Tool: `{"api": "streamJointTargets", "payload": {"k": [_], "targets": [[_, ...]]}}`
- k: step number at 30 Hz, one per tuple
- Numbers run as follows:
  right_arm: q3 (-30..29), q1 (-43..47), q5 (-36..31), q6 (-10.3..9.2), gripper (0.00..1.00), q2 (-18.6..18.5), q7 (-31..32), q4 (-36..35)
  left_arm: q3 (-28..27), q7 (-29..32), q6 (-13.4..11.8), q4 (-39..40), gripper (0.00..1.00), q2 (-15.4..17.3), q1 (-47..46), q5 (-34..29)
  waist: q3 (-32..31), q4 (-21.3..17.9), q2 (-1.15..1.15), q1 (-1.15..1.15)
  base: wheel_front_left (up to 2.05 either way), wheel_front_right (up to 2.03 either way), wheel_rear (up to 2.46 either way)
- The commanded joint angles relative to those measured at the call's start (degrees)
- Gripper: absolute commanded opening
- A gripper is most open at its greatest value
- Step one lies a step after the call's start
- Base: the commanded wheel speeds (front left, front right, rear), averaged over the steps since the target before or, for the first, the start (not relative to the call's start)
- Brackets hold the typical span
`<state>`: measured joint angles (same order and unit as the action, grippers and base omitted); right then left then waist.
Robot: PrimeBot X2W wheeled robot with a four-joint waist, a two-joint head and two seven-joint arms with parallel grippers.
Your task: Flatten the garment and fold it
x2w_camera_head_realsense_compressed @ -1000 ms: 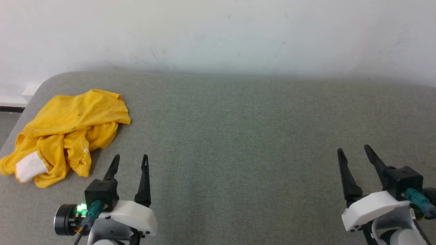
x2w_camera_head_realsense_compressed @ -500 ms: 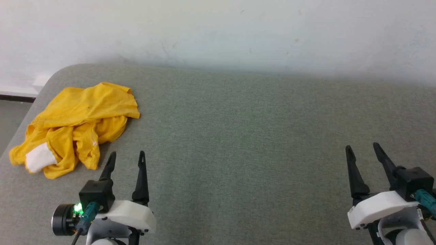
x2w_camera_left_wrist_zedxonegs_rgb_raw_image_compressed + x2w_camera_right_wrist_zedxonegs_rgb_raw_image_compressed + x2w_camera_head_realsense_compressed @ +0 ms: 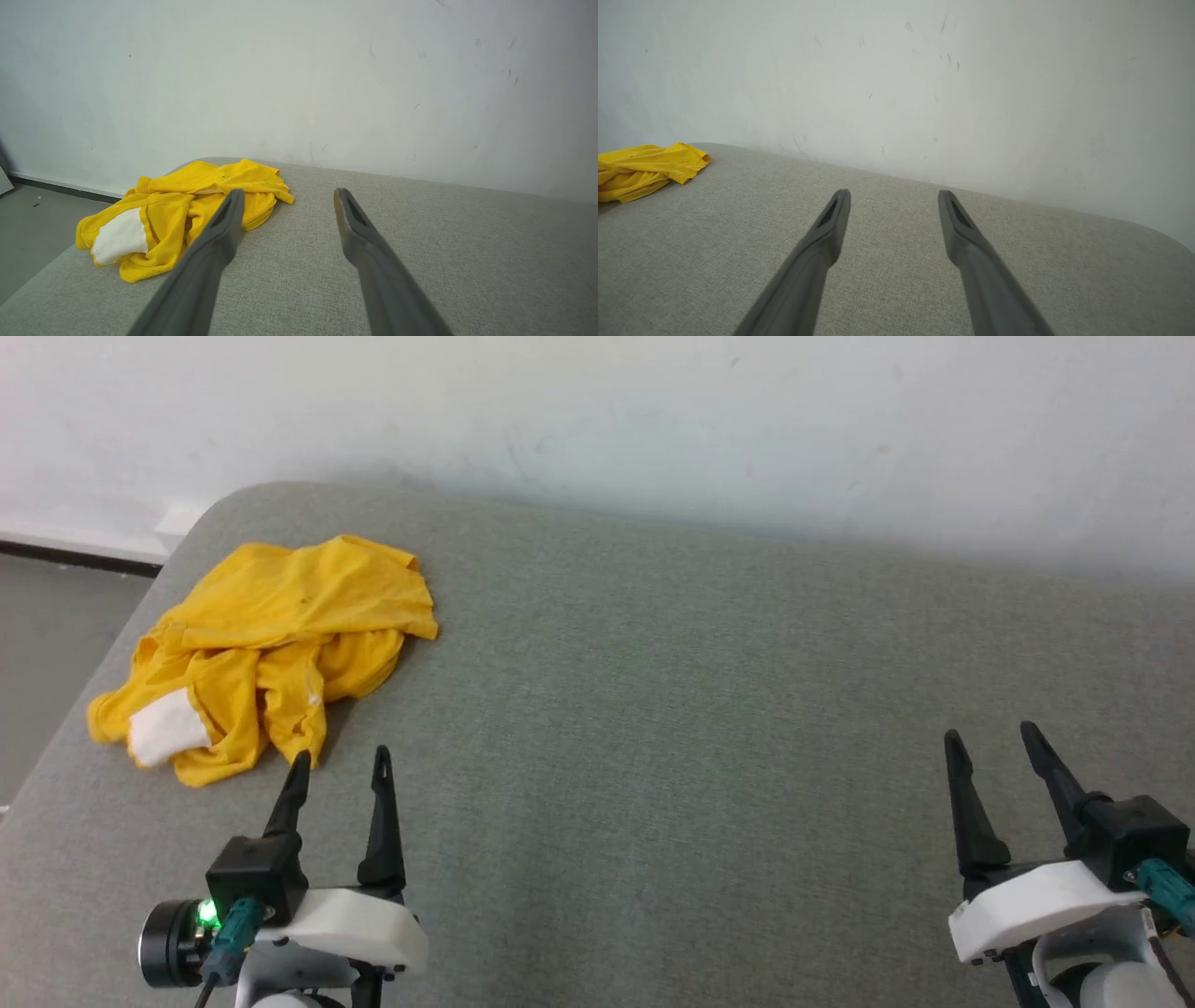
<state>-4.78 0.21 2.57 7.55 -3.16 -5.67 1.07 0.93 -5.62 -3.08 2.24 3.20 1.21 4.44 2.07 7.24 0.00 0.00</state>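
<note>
The garment (image 3: 271, 635) is a bright yellow T-shirt with a white patch, crumpled in a heap near the far left corner of the grey cushioned surface (image 3: 653, 709). My left gripper (image 3: 341, 761) stands open just in front of the heap's near edge, with nothing between its fingers. In the left wrist view the garment (image 3: 187, 210) lies ahead and to the left of the left gripper (image 3: 289, 193). My right gripper (image 3: 990, 737) is open and empty far to the right. In the right wrist view the garment (image 3: 644, 168) shows at the left edge, well away from the right gripper (image 3: 894, 193).
A white wall (image 3: 597, 420) runs along the back of the surface. The surface's rounded left edge (image 3: 112, 653) drops to a grey floor (image 3: 56, 653) right beside the garment. Bare grey fabric stretches between the two grippers.
The head camera has turned left, so the garment and the surface have shifted right in the picture. The left gripper's fingertips now stand closer to the garment's near edge. Both grippers stay open.
</note>
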Motion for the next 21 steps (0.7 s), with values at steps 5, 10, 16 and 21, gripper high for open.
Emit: {"api": "streamJointTargets", "payload": {"k": [5, 10, 16, 21], "targets": [[0.8, -1.1, -0.1, -0.03, 1.00, 0.1, -1.1, 0.2, 0.5, -1.2, -0.9, 0.5, 1.00, -0.1, 0.9, 1.3, 0.8, 2.9, 0.00, 0.00, 0.00, 0.00, 0.00], [1.2, -1.2, -0.2, -0.03, 1.00, 0.1, -1.7, 0.2, 1.0, -1.8, -1.3, 0.4, 1.00, -0.2, 0.9, 1.9, 1.1, 5.1, 0.00, 0.00, 0.00, 0.00, 0.00], [1.6, -1.0, -0.4, -0.03, 1.00, 0.1, -2.3, 0.4, 1.4, -2.4, -1.8, 0.4, 1.00, -0.2, 1.2, 2.5, 1.1, 7.7, 0.00, 0.00, 0.00, 0.00, 0.00], [2.3, -0.7, -0.2, -0.04, 1.00, 0.2, -2.9, 0.7, 1.7, -3.0, -2.1, 0.2, 1.00, -0.2, 1.6, 2.9, 0.9, 10.3, 0.00, 0.00, 0.00, 0.00, 0.00]]}}
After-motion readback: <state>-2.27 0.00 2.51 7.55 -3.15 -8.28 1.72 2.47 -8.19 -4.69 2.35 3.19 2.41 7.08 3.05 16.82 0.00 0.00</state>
